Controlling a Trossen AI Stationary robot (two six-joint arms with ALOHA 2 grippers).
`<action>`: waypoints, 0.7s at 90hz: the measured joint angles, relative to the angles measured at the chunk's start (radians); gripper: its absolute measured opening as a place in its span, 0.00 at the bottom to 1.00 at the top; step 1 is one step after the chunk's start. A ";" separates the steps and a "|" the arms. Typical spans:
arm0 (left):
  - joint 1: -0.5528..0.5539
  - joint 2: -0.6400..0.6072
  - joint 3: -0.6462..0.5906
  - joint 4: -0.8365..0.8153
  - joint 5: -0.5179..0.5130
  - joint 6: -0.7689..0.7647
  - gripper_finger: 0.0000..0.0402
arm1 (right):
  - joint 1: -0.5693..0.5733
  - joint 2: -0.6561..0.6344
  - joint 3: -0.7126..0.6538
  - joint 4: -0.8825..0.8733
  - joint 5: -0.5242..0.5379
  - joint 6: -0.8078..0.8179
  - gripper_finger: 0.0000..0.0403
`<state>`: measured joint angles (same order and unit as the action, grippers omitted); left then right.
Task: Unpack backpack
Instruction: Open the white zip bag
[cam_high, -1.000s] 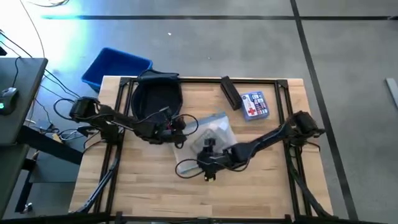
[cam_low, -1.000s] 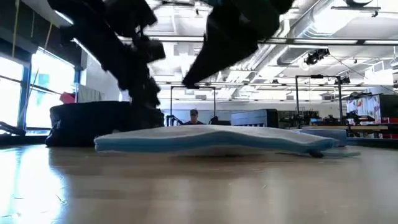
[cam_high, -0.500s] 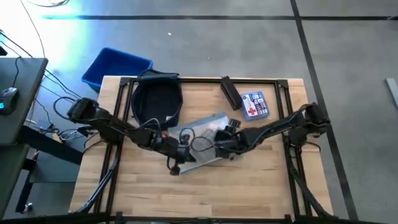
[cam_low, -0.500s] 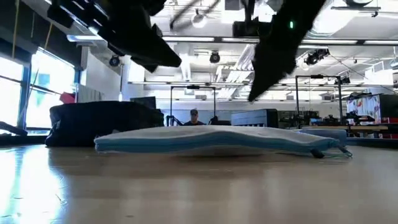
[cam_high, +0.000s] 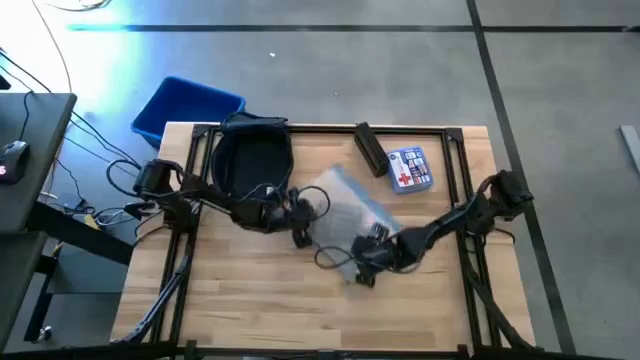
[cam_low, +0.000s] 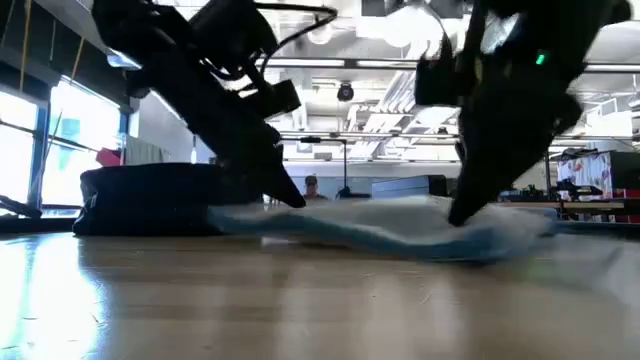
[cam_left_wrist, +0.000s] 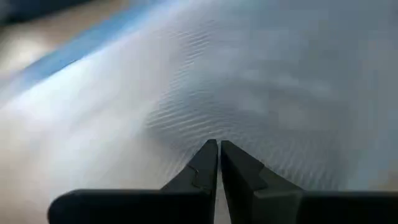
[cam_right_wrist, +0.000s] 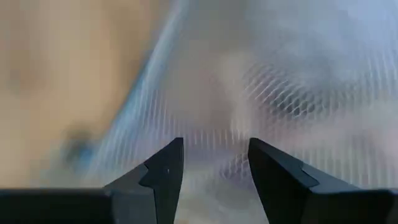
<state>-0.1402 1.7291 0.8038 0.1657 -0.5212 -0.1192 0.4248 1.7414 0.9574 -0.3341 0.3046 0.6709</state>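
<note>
At the centre of the tabletop (cam_high: 230, 300) lies a clear mesh pouch (cam_high: 350, 215) with a blue edge, and both hands are on it. The left hand (cam_high: 300, 232) is at the pouch's edge nearest the backpack; in the left wrist view its fingers (cam_left_wrist: 202, 168) are pressed together almost tip to tip against the pale mesh, so the hand is clenched on the pouch material. The right hand (cam_high: 362, 270) is at the opposite, near edge of the pouch; in the right wrist view its fingers (cam_right_wrist: 165, 171) stand apart with mesh showing between them, so this hand is released and not gripping.

In the low view the pouch (cam_low: 400, 225) sags between the two arms, with the end by the left arm raised off the wood.

The backpack (cam_high: 252, 160) lies at the far left part of the tabletop, its opening facing up, just behind the left arm. A bright blue bin (cam_high: 185, 108) sits beyond the tabletop's far left corner. A first-aid pouch with a red cross (cam_high: 408, 168) and a dark oblong item (cam_high: 368, 147) lie side by side at the far right part.
</note>
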 joint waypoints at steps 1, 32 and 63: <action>-0.001 -0.005 0.001 0.000 -0.023 0.000 0.00 | 0.005 0.000 -0.002 0.024 0.001 -0.006 0.41; -0.116 -0.135 0.009 -0.053 -0.288 0.010 0.00 | 0.049 -0.032 0.010 0.547 0.241 -0.399 0.41; -0.153 -0.067 0.007 -0.019 0.068 -0.028 0.00 | -0.031 -0.086 0.033 -0.316 0.363 0.235 0.41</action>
<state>-0.2931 1.6625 0.8110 0.1467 -0.4532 -0.1471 0.3938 1.6550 0.9908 -0.6506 0.6679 0.9060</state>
